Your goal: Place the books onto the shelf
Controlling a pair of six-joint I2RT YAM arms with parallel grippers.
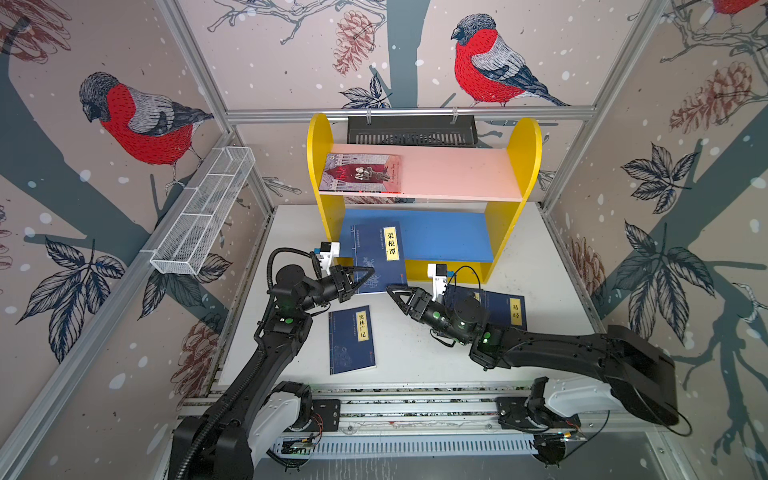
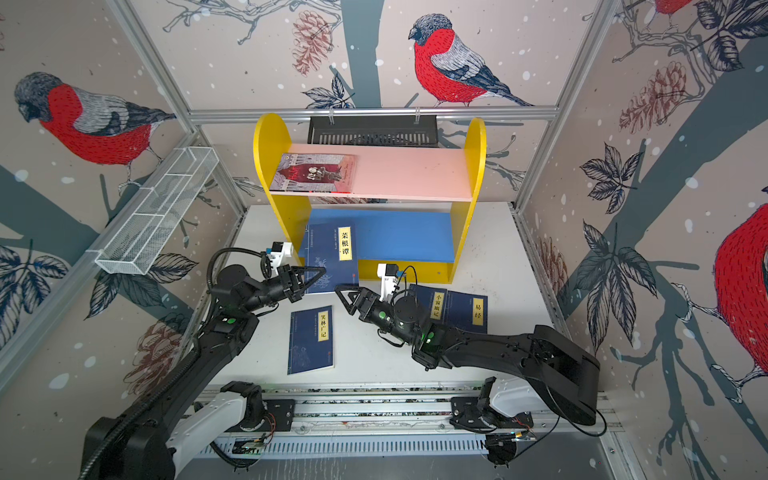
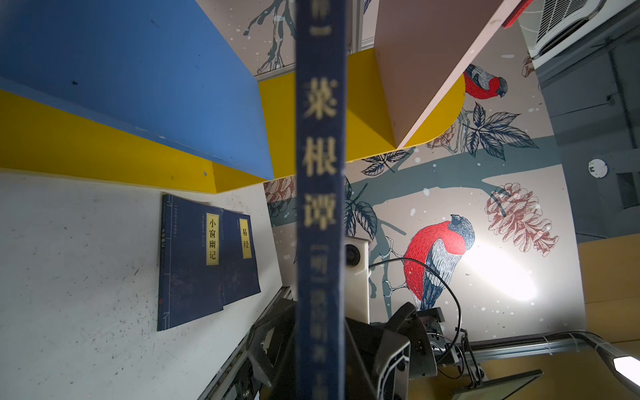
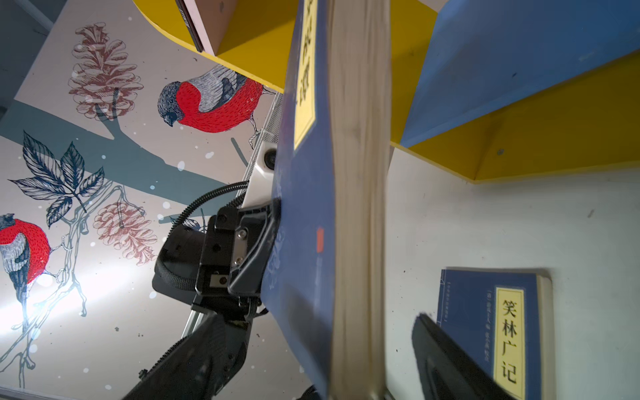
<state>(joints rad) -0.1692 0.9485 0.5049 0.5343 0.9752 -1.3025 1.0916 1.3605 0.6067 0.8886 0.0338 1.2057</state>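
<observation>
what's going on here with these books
The left hand is shut on a navy book, holding it at the blue lower board's front. The right hand is open beside its corner. An illustrated book lies on the pink upper board; a loose navy book and an overlapping pair lie on the table.

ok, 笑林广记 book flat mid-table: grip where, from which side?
The 笑林广记 book lies flat, cover up, all edges free. Probably take its spine edge, the long one on the left in both top views, coming in low from that side; the opposite edge is loose pages. The left gripper is shut on the 菜根谭 book, so shelve that first.
</observation>
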